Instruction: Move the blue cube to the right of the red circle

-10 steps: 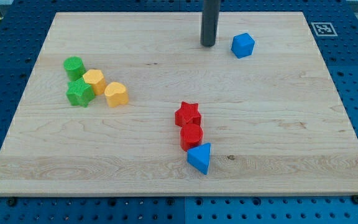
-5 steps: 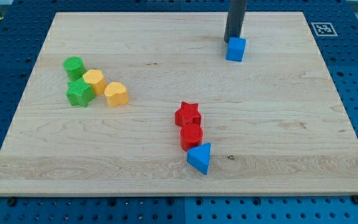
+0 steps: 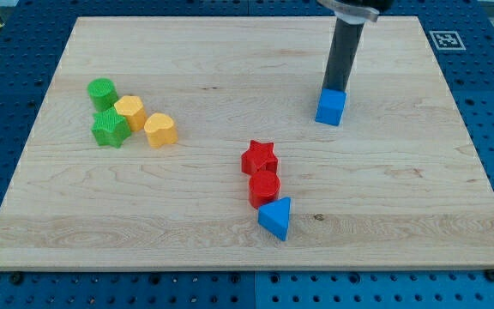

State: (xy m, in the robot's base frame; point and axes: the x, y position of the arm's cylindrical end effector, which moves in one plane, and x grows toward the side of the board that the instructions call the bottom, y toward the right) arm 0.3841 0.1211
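**Tip against the far side of the blue cube, right of centre on the board**

My tip (image 3: 336,87) was found at the far edge of the blue cube (image 3: 331,107), touching it or very nearly so; the rod rose from there toward the view's top. The arm carried no jaws, only the plain rod, so there was nothing to be open or closed.

The blue cube stood on the wooden board (image 3: 418,172), in its right half, well apart from every other block. The red circle (image 3: 264,187) lay nearer and to the left of the cube. It sat in a short column: the red star (image 3: 259,158) touched it on the far side, and the blue triangle (image 3: 275,218) touched it on the near side, slightly to the right.

At the left of the board a second cluster was noted: a green cylinder (image 3: 101,90) farthest, a green star (image 3: 110,127) nearer, a yellow hexagonal block (image 3: 130,112) beside both, and a yellow heart (image 3: 159,130) just right of that.

A square printed marker (image 3: 444,39) lay just off the board's far right corner.
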